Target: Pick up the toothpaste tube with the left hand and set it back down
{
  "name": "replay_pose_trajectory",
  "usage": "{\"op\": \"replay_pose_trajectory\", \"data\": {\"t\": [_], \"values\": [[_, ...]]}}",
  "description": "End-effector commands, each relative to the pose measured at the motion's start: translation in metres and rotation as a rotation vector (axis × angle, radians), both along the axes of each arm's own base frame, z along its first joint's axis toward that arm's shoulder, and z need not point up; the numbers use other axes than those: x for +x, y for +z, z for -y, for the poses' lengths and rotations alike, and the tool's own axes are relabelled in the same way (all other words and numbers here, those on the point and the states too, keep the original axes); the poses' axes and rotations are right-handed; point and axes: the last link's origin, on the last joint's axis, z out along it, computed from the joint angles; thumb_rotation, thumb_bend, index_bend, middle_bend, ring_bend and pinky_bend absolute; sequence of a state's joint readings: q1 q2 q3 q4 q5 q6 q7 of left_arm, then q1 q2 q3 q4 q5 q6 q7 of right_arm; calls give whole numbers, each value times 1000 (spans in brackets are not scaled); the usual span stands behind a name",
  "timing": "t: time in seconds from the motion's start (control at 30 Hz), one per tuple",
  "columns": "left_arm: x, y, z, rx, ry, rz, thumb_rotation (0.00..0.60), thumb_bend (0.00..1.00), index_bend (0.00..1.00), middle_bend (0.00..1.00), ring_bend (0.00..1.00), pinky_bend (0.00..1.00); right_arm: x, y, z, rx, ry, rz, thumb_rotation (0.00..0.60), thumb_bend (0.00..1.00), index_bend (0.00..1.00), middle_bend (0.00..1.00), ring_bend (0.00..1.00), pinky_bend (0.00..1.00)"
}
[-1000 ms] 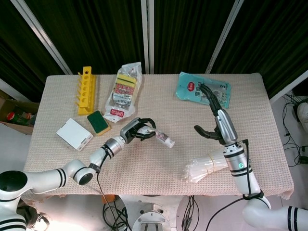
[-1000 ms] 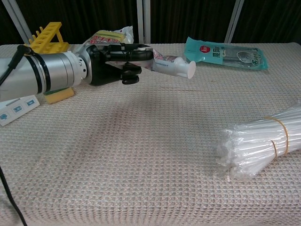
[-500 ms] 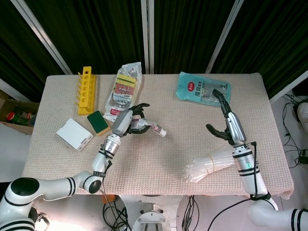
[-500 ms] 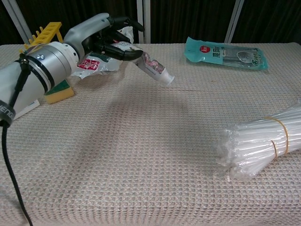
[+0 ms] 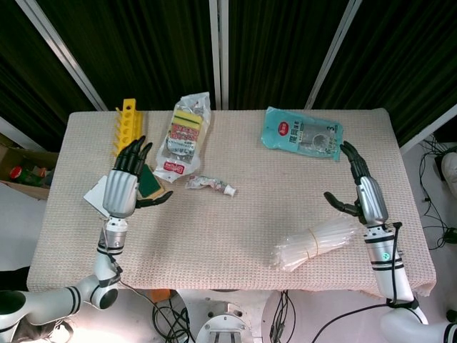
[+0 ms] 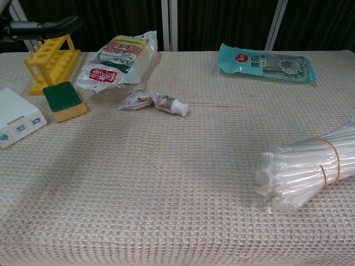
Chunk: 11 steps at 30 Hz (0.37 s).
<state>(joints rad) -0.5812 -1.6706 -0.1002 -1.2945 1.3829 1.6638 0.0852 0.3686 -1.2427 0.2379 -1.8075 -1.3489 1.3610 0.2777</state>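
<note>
My left hand [image 5: 123, 187] is up off the cloth at the left side of the table, fingers spread and pointing away from me, nothing in it. In the chest view I only catch a bit of dark fingertip at the top left corner, so I'm going by the head view for this.

The toothpaste tube [image 5: 208, 185] is lying flat on the table [image 5: 235, 236], off to the right of that hand and well apart from it. Long axis runs roughly left-right, crumpled tail end toward the hand, white cap pointing right and slightly toward me. It sits just near of the sponge multipack bag [image 5: 184, 134], with the green sponge [image 6: 64, 100] between hand and tube.

My right hand [image 5: 361, 189] is way over on the right, open and empty too, hanging above the bundle of clear straws [image 5: 314, 245]. So left is clearly the nearer one.

Looks to me like the tube's been put back and the job's basically done.
</note>
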Motion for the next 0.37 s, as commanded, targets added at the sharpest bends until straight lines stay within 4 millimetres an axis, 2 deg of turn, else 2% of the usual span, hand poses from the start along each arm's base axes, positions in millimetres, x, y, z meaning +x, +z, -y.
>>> {"op": "replay_pose_trajectory", "data": {"t": [0.03, 0.17, 0.27, 0.37], "values": [[-40, 32, 33, 19, 80, -87, 177, 93, 0, 16, 51, 144, -51, 10, -33, -127, -142, -246, 133, 0, 0, 0, 0, 0], [-79, 54, 74, -16, 194, -140, 174, 92, 0, 23, 52, 144, -90, 17, -64, -158, -276, -351, 132, 0, 0, 0, 0, 0], [-98, 60, 100, -47, 258, -174, 155, 91, 0, 26, 51, 140, -108, 19, -82, -165, -332, -412, 132, 0, 0, 0, 0, 0], [-109, 64, 122, -66, 292, -197, 154, 91, 0, 27, 51, 137, -116, 15, -92, -149, -361, -437, 132, 0, 0, 0, 0, 0]]}}
